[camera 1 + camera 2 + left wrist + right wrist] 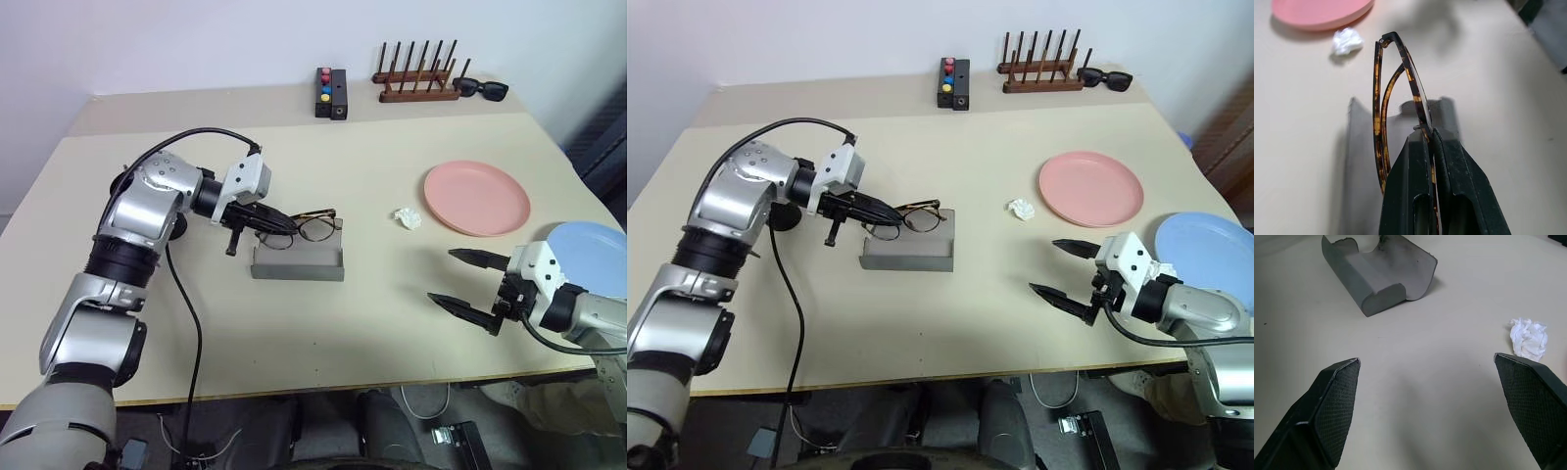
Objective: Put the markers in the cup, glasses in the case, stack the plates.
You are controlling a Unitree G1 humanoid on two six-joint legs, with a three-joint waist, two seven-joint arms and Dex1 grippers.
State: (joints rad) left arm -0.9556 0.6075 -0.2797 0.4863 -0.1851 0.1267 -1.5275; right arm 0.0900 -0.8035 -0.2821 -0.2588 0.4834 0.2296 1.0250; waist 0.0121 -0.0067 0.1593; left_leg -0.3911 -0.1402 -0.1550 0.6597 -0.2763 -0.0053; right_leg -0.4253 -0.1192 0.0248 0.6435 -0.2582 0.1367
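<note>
In the left eye view, the left gripper [279, 226] sat in the middle left of the frame, pinched tight on the glasses [312, 224]. The glasses hung in the air just above the grey case [298, 262], which lay open on the table [323, 323] near the middle. The pink plate [476, 197] lay on the right side, and the blue plate [592, 257] lay at the right edge, lower down. A small white crumpled scrap [408, 218] lay between the case and the pink plate. The right gripper [464, 282] was at the lower right with its two fingers spread wide and nothing between them. At the top of the frame stood a black box [331, 94], a wooden rack [419, 80] and black sunglasses [481, 89].

In the left wrist view, the two black fingers [1410, 191] were squeezed together on the frame of the glasses [1400, 93] in the middle. The case [1359, 166] showed below them, the scrap [1347, 40] at the upper left, and the pink plate [1322, 12] at the top left.

In the right wrist view, the wide-apart fingers [1327, 406] rose from the bottom corners. The case [1378, 274] lay at the top, and the scrap [1529, 337] was at the right.
</note>
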